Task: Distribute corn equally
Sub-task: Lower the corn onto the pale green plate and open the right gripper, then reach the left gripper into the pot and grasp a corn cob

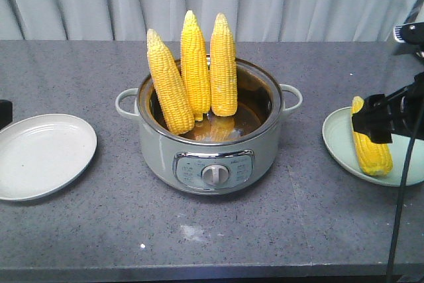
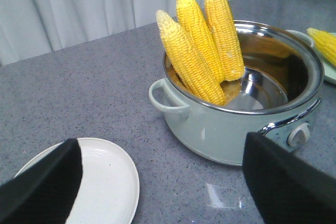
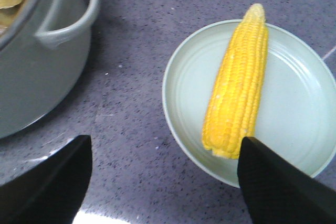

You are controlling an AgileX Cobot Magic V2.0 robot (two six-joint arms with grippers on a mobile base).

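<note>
We are judging the glossy yellow corn cobs [image 1: 195, 64] in the pale-green pot [image 1: 258, 147] stiff, slippery, best gripped mid-length, with left tool [image 2: 160, 150] and right tool [image 3: 165, 145] gaping empty.

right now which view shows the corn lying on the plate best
The right wrist view: the cob lies nearly whole on its plate, kernels clear. The front view has the right gripper covering part of it; the left wrist view catches only a piece at the frame edge.

It looks like a staged kitchen: a grey speckled counter [image 1: 79, 243] carries an electric cooking pot [image 1: 159, 157] and plate [image 1: 40, 157], with a plain pleated curtain [image 1: 298, 1] along its far edge.
</note>
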